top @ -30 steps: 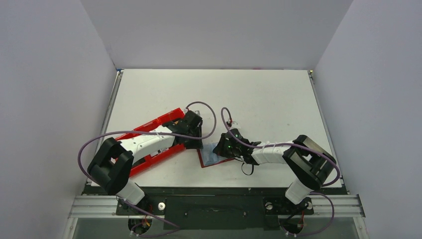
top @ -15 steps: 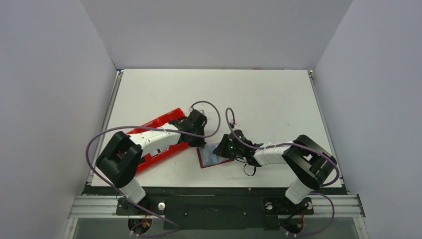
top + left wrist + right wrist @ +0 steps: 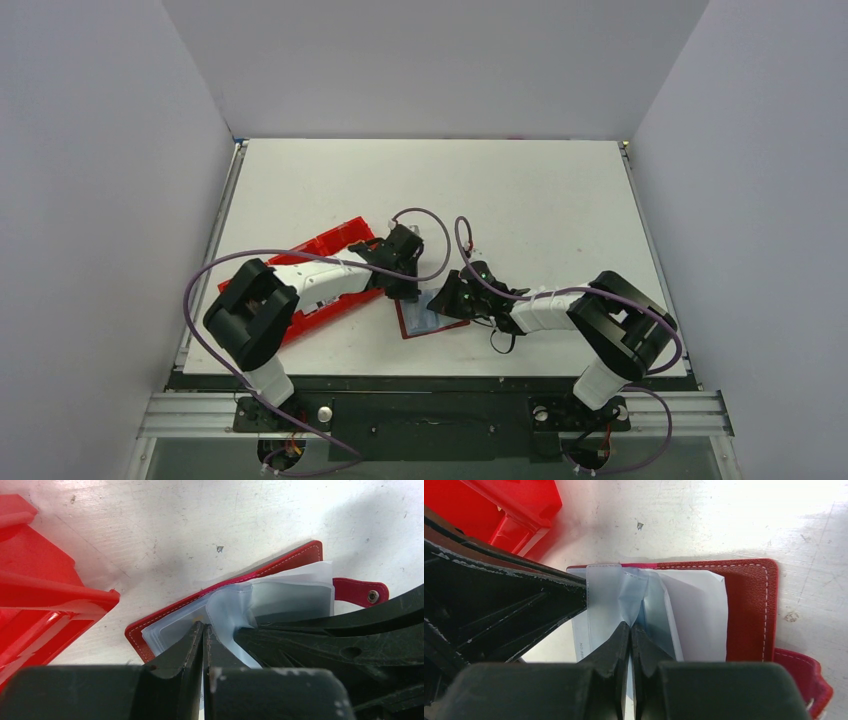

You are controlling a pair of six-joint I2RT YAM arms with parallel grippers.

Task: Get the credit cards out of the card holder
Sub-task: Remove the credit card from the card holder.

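We find the card holder (image 3: 424, 318) open on the scuffed white table (image 3: 530, 190) near its front edge, beside the red tray (image 3: 335, 238). The left gripper (image 3: 202, 629) and right gripper (image 3: 630, 628) each pinch a pale sleeve (image 3: 604, 595). Grey walls (image 3: 430, 60) surround.

The card holder (image 3: 422, 320) lies open on the tabletop (image 3: 520, 190), close to the near edge and roughly midway between the two arm bases. The compartment tray (image 3: 335, 235) lies just to its left, apart from it, running diagonally from near-left to far-right, with the left arm above it. The left pincer (image 3: 204, 627) meets the inner sleeves (image 3: 696, 615) from the far left, the right pincer (image 3: 630, 626) from the right. Each pinches a fold of them. The strap tab (image 3: 361, 591) projects from the holder's edge beside the right pincer.
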